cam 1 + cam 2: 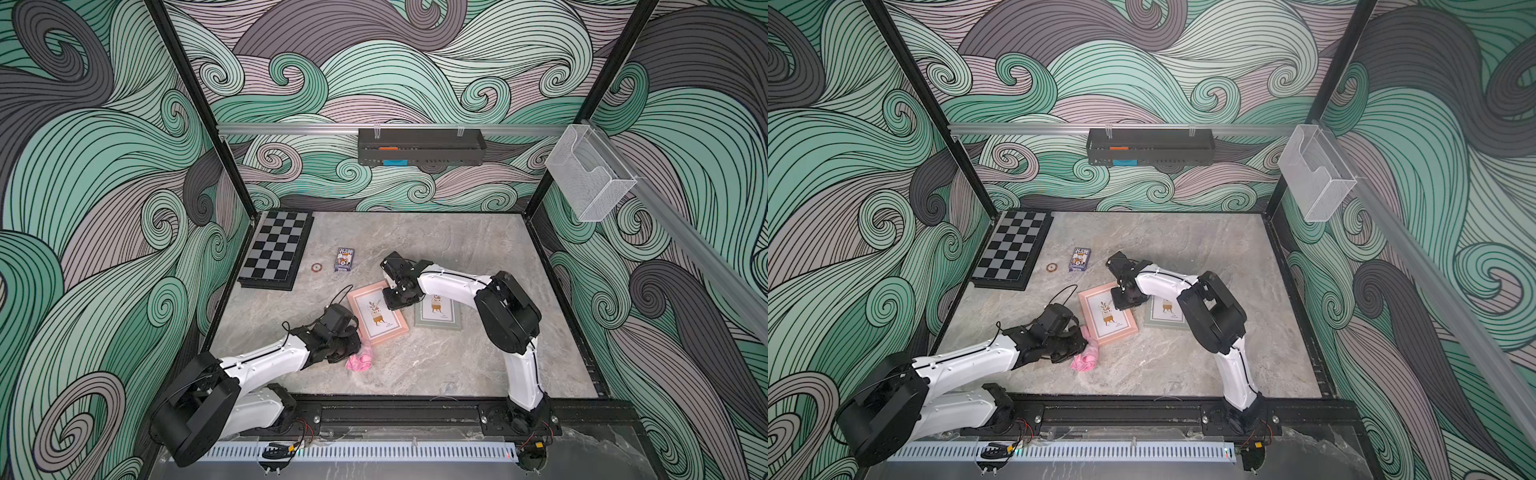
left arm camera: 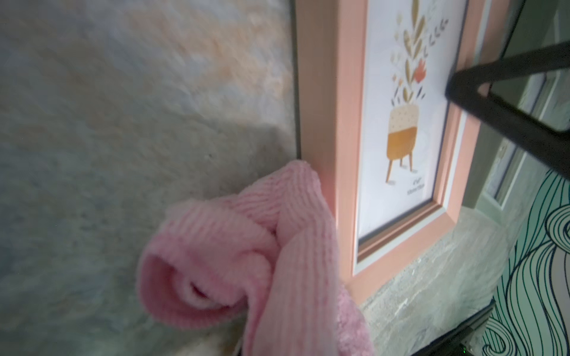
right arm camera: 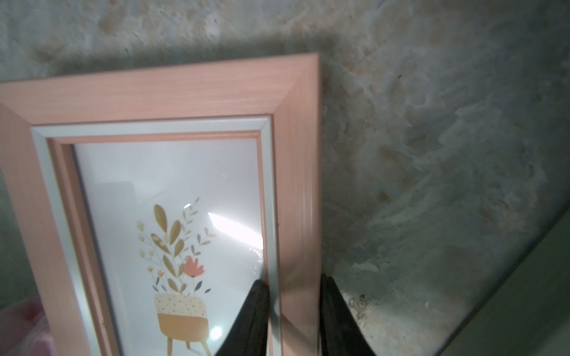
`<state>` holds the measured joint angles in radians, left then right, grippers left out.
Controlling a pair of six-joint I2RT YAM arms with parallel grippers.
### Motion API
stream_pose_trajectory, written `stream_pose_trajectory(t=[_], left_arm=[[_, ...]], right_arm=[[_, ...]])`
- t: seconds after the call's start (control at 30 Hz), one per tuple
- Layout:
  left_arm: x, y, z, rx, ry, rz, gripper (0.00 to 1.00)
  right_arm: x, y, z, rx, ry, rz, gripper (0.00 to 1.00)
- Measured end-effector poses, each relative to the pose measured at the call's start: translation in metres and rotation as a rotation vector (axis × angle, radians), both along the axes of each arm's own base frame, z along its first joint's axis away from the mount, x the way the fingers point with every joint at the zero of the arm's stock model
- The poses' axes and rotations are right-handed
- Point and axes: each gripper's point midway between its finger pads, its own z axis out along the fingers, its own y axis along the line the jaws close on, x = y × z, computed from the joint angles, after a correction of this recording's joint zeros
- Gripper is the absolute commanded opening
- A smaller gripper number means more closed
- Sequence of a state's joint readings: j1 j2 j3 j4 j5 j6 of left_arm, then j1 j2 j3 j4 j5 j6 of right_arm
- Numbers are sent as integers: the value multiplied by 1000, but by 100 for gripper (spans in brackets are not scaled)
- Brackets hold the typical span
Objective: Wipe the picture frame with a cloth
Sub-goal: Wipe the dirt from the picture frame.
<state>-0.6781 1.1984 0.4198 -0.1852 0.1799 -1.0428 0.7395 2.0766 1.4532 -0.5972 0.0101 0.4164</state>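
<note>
While the right end effector (image 3: 293, 296) is pinching the picture frame (image 3: 185, 89) by its right rail, the left end effector (image 1: 347, 351) is clamping the bunched cloth (image 2: 246, 246) against the frame's near-left edge. The glass is likely still awaiting wiping.

**Four Lenses on One Bench**

High over the near edge, side by side, in both top views: looks steeply down and forward, taking in the whole bench (image 1: 457, 249) and nearly the same scene. On the left wrist: sits very near, skims low along the bench, faces the cloth (image 2: 231, 246) and the pink frame (image 2: 320, 92) touching it. On the right wrist: equally near, peers down past the right claw (image 3: 293, 280) onto one corner of that frame. Shares the frame's flower-pot print with the left wrist view.
</note>
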Motion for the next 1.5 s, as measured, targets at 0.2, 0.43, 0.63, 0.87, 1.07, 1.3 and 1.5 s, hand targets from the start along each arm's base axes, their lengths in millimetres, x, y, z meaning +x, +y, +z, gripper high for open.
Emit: stream_pose_trajectory(t=[0.2,0.43,0.63,0.87,1.07,1.3,1.5], left_arm=[[-6,-48,66,-67,-10,-216,0],[-6,-123,85,-239,-62,-461,0],[-7,-143,50,-234,-62,-535,0],[-14,-172,27,-256,-36,-608,0],[-31,-171,19,-203,-23,-636,0],[-14,-131,20,-51,-124,-492,0],[-9,-96,9,10,-200,-367,0]], right_arm=[[0,1,0,0,-1,11,27],[1,0,0,11,17,7,27],[2,0,-1,38,39,2,27],[7,2,0,69,63,-6,27],[7,2,0,68,64,-6,27],[6,2,0,80,58,-5,27],[6,2,0,84,57,-5,27]])
